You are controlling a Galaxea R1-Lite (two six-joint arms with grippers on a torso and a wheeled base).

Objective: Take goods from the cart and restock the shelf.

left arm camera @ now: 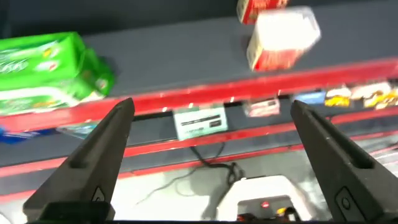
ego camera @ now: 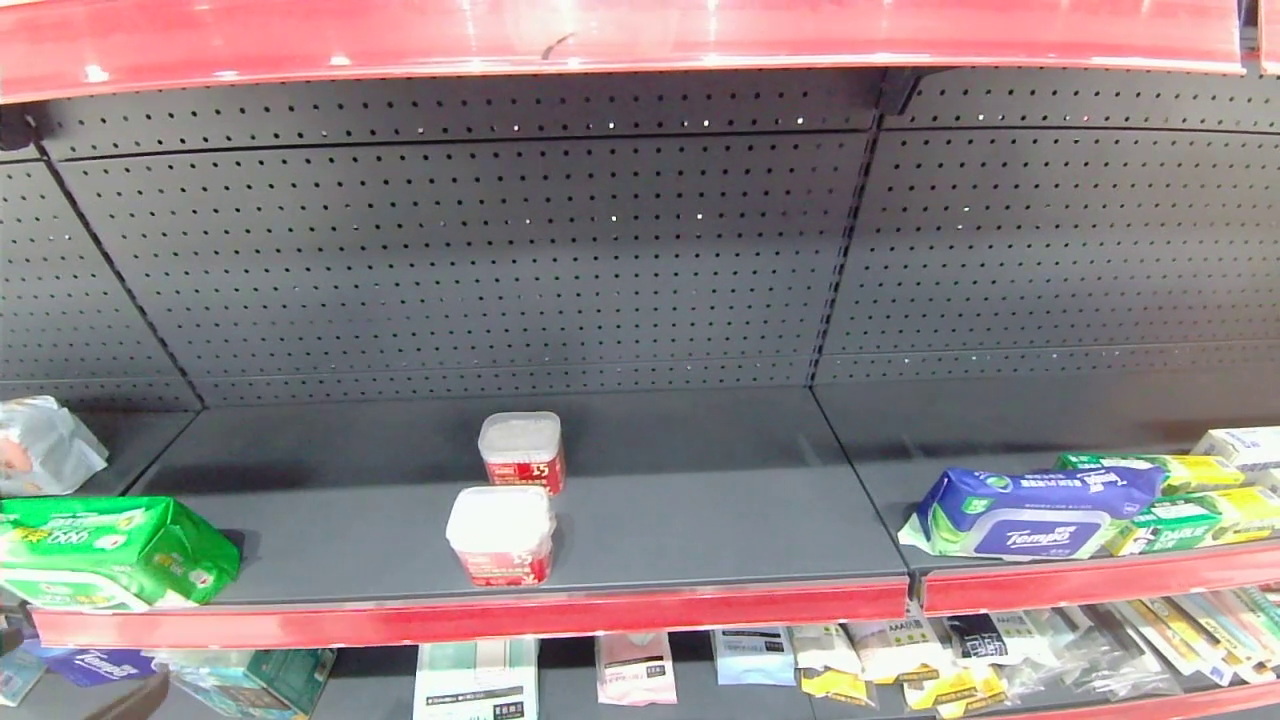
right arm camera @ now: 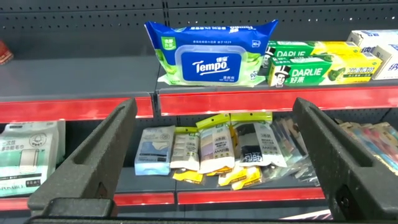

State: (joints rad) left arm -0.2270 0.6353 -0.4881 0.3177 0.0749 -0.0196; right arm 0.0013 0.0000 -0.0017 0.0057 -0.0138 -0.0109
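Nearest, the left gripper (left arm camera: 212, 107) hangs in front of the shelving with its two dark fingers spread wide and nothing between them. The right gripper (right arm camera: 216, 104) is likewise spread apart and empty, facing the right-hand bay. Below the main level, the lower shelf (ego camera: 380, 690) carries a white pack (ego camera: 475, 680) near the middle, and to the right a row of small hanging packets (ego camera: 900, 660) in blue, white, yellow and black. Above that runs the red front edge (ego camera: 480, 612) of the grey shelf (ego camera: 700, 500). On the left end of this shelf, close to the edge, lies a green soft pack (ego camera: 110, 550). Near the middle stands the near tub (ego camera: 500, 535), red with a white lid, upright and just behind the red edge. On the right bay, near its front, a blue wipes pack (ego camera: 1030, 510) stands on its long edge, and just to its right, touching it, are green toothpaste boxes (ego camera: 1190, 515) lying lengthwise. Farther back, the far tub (ego camera: 521, 452), of the same red-and-white kind, stands upright just behind the near one, slightly to its right, with a small gap between them. At the far left a crinkled white bag (ego camera: 40, 445) sits on the neighbouring bay. Behind everything rises the dark perforated back panel (ego camera: 500, 250), and above it the red edge of the upper shelf (ego camera: 600, 30).
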